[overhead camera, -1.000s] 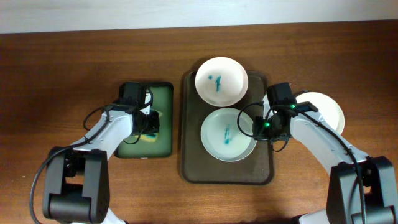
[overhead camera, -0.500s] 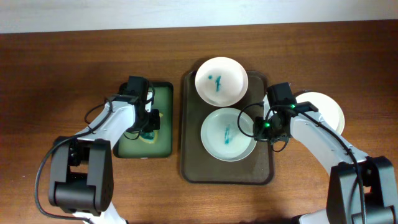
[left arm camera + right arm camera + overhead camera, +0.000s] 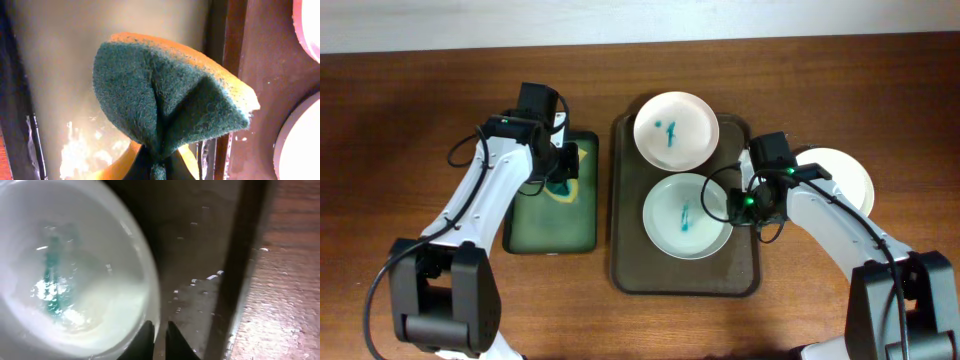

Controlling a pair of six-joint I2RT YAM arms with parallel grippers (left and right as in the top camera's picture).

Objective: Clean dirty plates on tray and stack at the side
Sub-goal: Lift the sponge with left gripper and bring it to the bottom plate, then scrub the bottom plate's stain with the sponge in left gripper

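Scrub step: left gripper (image 3: 159, 166) clamps the sponge (image 3: 165, 95); right gripper (image 3: 159, 330) pinches the plate (image 3: 665, 232) rim. Next, likely: bring sponge onto the stain (image 3: 686, 213).

Three white plates are in view: two carry teal stains, the far stained plate (image 3: 676, 129) and the near stained plate (image 3: 686, 215), and one clean plate (image 3: 845, 175) does not. There is one brown tray (image 3: 685, 283), one green tray (image 3: 550, 232) and one sponge (image 3: 170, 105). Two arms work at the counter (image 3: 420, 100), with a left end effector (image 3: 560, 183) and a right end effector (image 3: 735, 205).
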